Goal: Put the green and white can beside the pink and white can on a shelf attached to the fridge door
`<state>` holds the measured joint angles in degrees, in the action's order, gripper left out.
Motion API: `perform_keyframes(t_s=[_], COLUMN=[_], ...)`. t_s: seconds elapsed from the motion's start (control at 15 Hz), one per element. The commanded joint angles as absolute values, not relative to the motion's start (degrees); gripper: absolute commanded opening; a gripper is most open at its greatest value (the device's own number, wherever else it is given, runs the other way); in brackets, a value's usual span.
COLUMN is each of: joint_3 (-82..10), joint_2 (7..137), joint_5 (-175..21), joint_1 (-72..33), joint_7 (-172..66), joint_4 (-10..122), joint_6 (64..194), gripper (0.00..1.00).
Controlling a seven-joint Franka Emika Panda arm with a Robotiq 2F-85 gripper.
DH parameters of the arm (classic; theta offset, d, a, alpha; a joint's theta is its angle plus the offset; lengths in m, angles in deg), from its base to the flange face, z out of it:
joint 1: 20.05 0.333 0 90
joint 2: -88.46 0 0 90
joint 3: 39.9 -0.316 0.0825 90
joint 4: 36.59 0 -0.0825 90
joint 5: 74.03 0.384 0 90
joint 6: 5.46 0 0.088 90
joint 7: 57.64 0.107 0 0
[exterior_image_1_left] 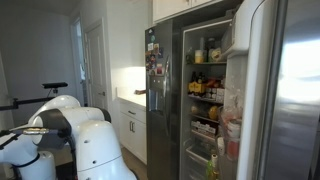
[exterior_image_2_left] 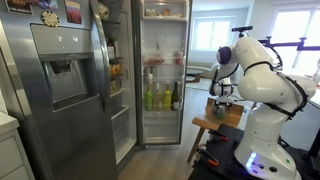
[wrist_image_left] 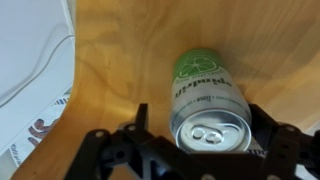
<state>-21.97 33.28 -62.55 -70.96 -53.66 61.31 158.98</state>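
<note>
The green and white can (wrist_image_left: 207, 85) stands on a wooden surface (wrist_image_left: 120, 60) in the wrist view, its silver top towards the camera. My gripper (wrist_image_left: 198, 118) has one black finger on each side of the can, and neither is pressed against it yet. In an exterior view my gripper (exterior_image_2_left: 222, 97) hangs over a small wooden table (exterior_image_2_left: 212, 126). The fridge door (exterior_image_2_left: 165, 60) stands open with its white lining and bins of bottles; it also shows in an exterior view (exterior_image_1_left: 285, 90). I cannot make out the pink and white can.
A dark door (exterior_image_1_left: 155, 70) with magnets and papers stands beside the open fridge. The steel dispenser door (exterior_image_2_left: 60, 80) is at the left. White cloth (wrist_image_left: 30, 60) lies by the wooden surface. White cabinets (exterior_image_1_left: 130, 125) are behind the arm.
</note>
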Motion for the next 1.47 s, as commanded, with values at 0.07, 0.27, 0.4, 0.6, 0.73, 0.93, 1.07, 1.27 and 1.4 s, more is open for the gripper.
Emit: perform_keyframes(t_s=[0.07, 0.27, 0.4, 0.6, 0.73, 0.93, 1.07, 1.27, 1.4], joint_3=[-20.7, -20.5, -20.4, -20.7, -21.0, -21.6, -22.2, -22.8, -23.0], joint_2=[31.5, 31.4, 31.7, 34.1, 35.9, 39.6, 43.3, 49.6, 54.7], joint_5=[-63.5, -63.4, -63.4, -63.5, -63.6, -63.7, -63.8, -64.4, -65.3], joint_1=[-70.0, -69.9, -69.7, -69.7, -69.6, -69.5, -69.4, -69.3, -69.1], joint_7=[-51.7, -51.5, -51.2, -52.1, -52.7, -54.0, -55.3, -58.0, -60.1], joint_4=[58.9, 58.6, 59.0, 60.9, 62.3, 65.2, 68.1, 73.1, 77.1], joint_6=[158.8, 158.8, 159.0, 159.2, 159.0, 159.1, 158.9, 158.3, 157.1], gripper=[0.58, 0.47, 0.47, 0.47, 0.47, 0.47, 0.47, 0.47, 0.47])
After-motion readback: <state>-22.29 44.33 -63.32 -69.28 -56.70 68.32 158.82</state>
